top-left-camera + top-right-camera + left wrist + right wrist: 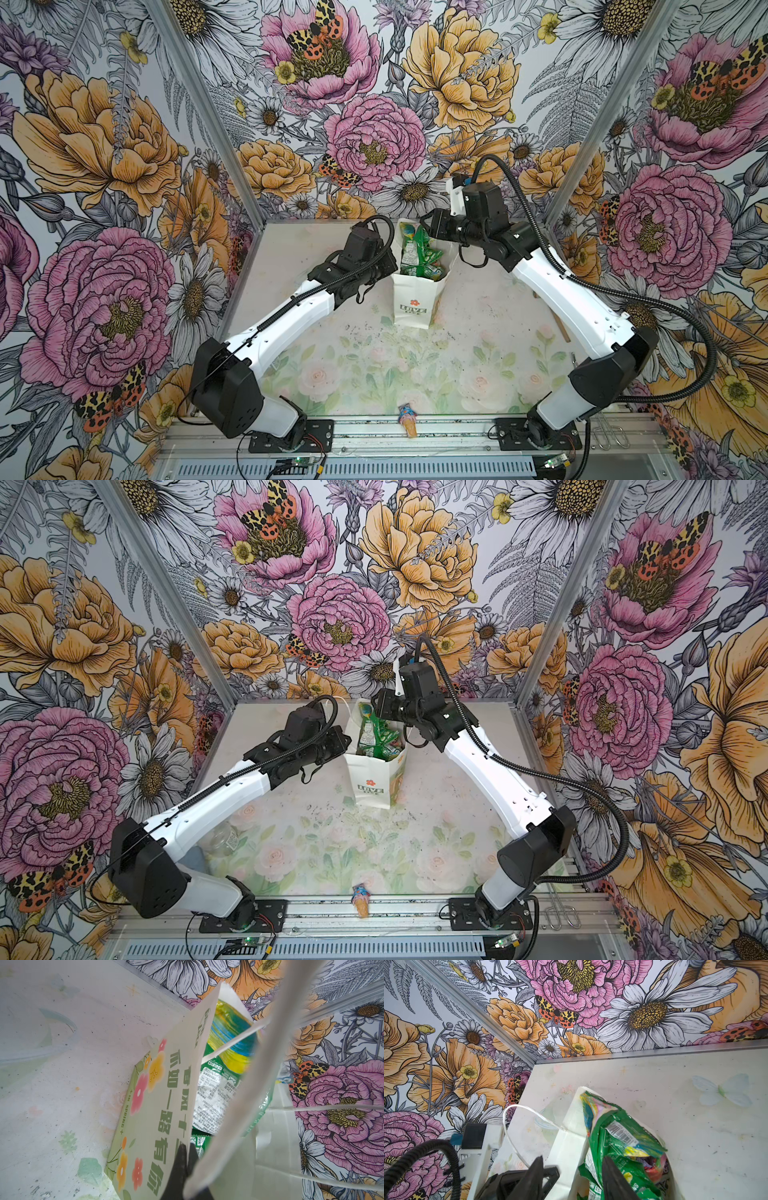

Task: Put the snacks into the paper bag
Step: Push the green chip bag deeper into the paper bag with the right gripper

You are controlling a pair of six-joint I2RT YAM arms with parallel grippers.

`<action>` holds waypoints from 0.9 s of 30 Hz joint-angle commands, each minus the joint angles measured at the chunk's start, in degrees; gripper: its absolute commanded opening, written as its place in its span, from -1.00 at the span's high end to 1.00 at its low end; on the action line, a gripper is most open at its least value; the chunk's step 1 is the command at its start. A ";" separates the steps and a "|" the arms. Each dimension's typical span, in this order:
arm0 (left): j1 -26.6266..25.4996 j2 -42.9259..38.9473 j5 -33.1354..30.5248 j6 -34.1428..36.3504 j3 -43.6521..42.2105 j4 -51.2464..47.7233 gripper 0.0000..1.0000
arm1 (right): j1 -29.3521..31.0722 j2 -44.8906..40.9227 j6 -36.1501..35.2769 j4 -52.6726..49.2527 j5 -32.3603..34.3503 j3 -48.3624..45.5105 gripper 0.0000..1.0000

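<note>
Both arms reach forward and inward, the left pincer (187,1150) pinched tight, the right pincer (574,1169) angled downward with jaws apart.

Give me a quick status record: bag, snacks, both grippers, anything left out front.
paper bag: upright, mid-table, top open
snacks: inside bag, green packets on top
left gripper: shut on bag's wall
right gripper: open, above bag's opening, fingers clear of rim and packets
cone trinket: lying on front rail
</note>
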 commanded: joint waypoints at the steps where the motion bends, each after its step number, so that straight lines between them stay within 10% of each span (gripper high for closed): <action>1: 0.40 -1.23 -0.24 -0.39 -0.87 -0.25 1.00 | -0.60 3.40 -0.43 -1.57 -0.38 2.17 0.04; 27: 0.62 -0.63 0.15 -0.31 -0.33 -0.26 1.00 | 1.78 8.19 -0.39 -4.61 3.25 -2.69 0.00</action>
